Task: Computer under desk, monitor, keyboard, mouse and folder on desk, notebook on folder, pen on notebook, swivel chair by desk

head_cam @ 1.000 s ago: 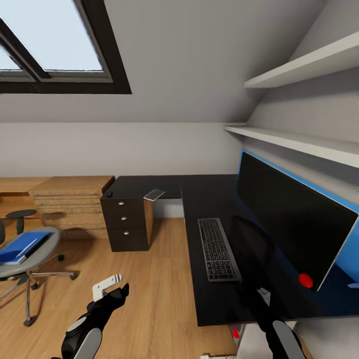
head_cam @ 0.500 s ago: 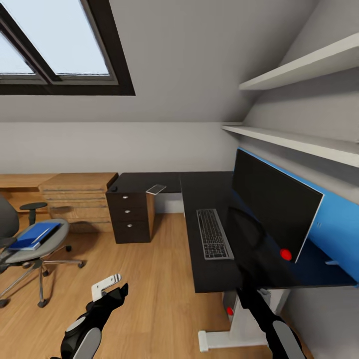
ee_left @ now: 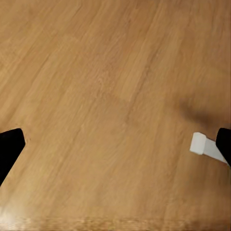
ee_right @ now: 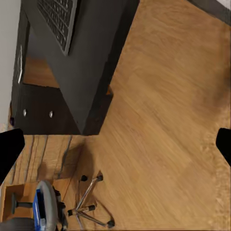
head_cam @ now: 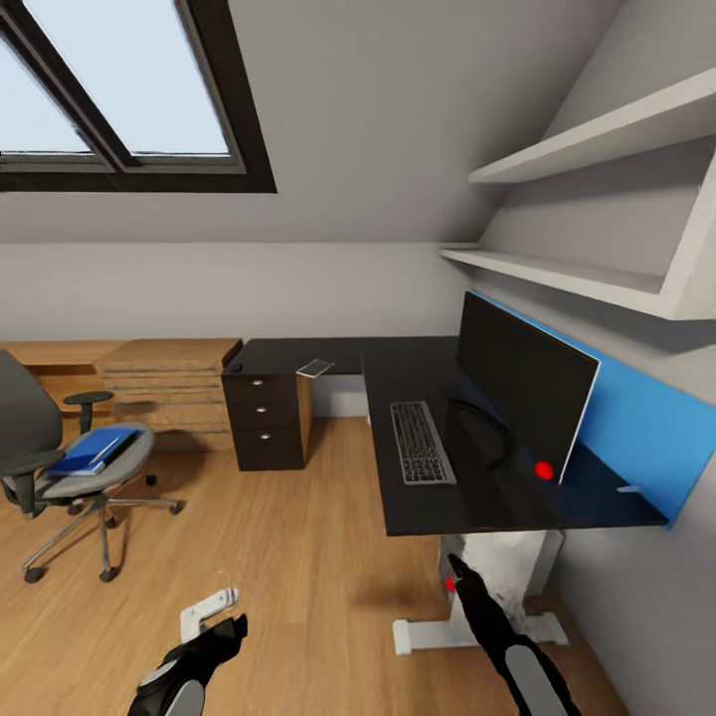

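So right now nothing is being gripped. The left hand (head_cam: 214,617) is being held low over the wooden floor (head_cam: 298,537) with its fingers spread wide and empty. The left wrist view backs that up, with bare planks being framed between the two fingertips. The right hand (head_cam: 459,575) is being held wide and empty too, down by the near edge of the counter (head_cam: 398,373).

The monitor (head_cam: 522,388) is already being carried by the counter, and the keyboard (head_cam: 421,443) is being kept just beside it, so those two steps are looking done. The folder (head_cam: 94,449) is being left on the seat of the swivel chair (head_cam: 60,438), well apart from the counter, across the open floor. A thin grey notebook (head_cam: 315,368) is being kept on the counter's far wing, above the black drawer unit (head_cam: 267,423). A small white stick at the counter's far right end, by the blue wall panel (head_cam: 636,428), is probably the pen (head_cam: 628,488), but it's too small for that to be called.

Best guess is that the folder step is being set up. The chair is likely being lined up as the next stop, so the base would need to be driven over there. One hand would then need to be lowered flat over the seat so the folder's edge can be pinched. The armrests could easily be clipped on the way in.
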Robot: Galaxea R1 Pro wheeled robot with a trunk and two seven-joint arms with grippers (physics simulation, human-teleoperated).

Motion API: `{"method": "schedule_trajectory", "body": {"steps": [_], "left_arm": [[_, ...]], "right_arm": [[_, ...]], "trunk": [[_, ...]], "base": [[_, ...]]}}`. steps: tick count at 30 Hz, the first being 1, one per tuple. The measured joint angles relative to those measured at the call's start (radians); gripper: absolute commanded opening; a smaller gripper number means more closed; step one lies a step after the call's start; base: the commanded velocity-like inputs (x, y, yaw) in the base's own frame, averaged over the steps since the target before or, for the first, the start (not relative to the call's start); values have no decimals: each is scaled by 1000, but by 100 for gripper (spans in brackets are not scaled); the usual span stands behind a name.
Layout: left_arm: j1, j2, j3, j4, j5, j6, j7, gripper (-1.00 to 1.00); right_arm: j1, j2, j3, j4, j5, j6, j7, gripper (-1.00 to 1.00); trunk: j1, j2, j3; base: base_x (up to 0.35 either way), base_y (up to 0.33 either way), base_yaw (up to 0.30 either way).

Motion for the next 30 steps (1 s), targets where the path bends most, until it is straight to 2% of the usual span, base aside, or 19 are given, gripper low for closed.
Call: {"method": "schedule_trajectory", "body": {"steps": [3, 4, 6, 7, 9, 10, 11, 12, 13, 15, 16, 18, 21, 22, 23, 26, 30], "left_arm": [[0, 0, 0, 71, -2, -2, -1, 100], [0, 0, -1, 114, -2, -3, -1, 100], [0, -1, -4, 159, -5, -3, -2, 100], [0, -1, -7, 198, -10, -4, -2, 100], [0, -1, -10, 233, -22, -5, -2, 100], [0, -1, -13, 264, -37, -5, -3, 100], [0, -1, -14, 309, -60, -6, -4, 100], [0, -2, -15, 339, -73, -10, -7, 100], [0, -2, -15, 367, -81, -20, -15, 100], [0, -2, -16, 395, -87, -46, -32, 100], [0, -2, -16, 421, -90, -85, -62, 100], [0, -2, -16, 446, -94, -130, -106, 100], [0, -2, -16, 497, -107, -211, -243, 100], [0, -2, -16, 507, -112, -221, -266, 100], [0, -2, -16, 527, -127, -240, -310, 100], [0, -3, -15, 546, -144, -256, -344, 100], [0, -2, -13, 552, -144, -261, -353, 100]], "right_arm": [[0, -3, 22, 49, 116, -54, -3, 100], [0, -4, 29, 88, 197, -90, -4, 100], [0, -5, 34, 131, 283, -127, -4, 100], [0, -5, 37, 176, 362, -165, -4, 100], [0, -4, 40, 223, 436, -210, -4, 100], [0, -4, 43, 267, 500, -259, -3, 100], [0, -1, 46, 330, 577, -340, -3, 100], [0, 2, 46, 374, 614, -399, -4, 100], [0, 3, 48, 419, 637, -457, -4, 100], [0, 4, 50, 464, 654, -512, -4, 100], [0, 5, 54, 500, 666, -554, -2, 100], [0, 5, 63, 527, 681, -585, 0, 100], [0, 8, 106, 562, 718, -621, 2, 100], [0, 8, 116, 566, 723, -624, 2, 100], [0, 9, 145, 572, 735, -632, 2, 100], [0, 9, 184, 581, 743, -639, 2, 100], [0, 8, 194, 598, 745, -641, 1, 100]], "trunk": [[0, 0, 0], [0, 0, 0], [0, 0, 0], [0, 0, 0], [0, 0, 0], [0, 0, 0], [0, 0, 0], [0, 0, 0], [-1, 0, 0], [-1, 0, 0], [-1, 0, 0], [-1, 0, 0], [-1, 0, 0], [-1, 0, 0], [-1, 0, 0], [-1, 0, 0], [-1, 0, 0]], "base": [[-296, 163, 0], [-274, 202, 0], [-256, 225, 0], [-239, 244, 0], [-217, 262, 0], [-143, 291, 0], [-92, 302, 0], [-59, 309, 0], [-47, 312, 0], [-31, 317, 0], [-19, 322, 0], [-13, 325, 0], [-5, 328, 0], [-2, 330, 0], [-2, 330, 0], [-1, 322, 0], [-45, 235, 0]]}}
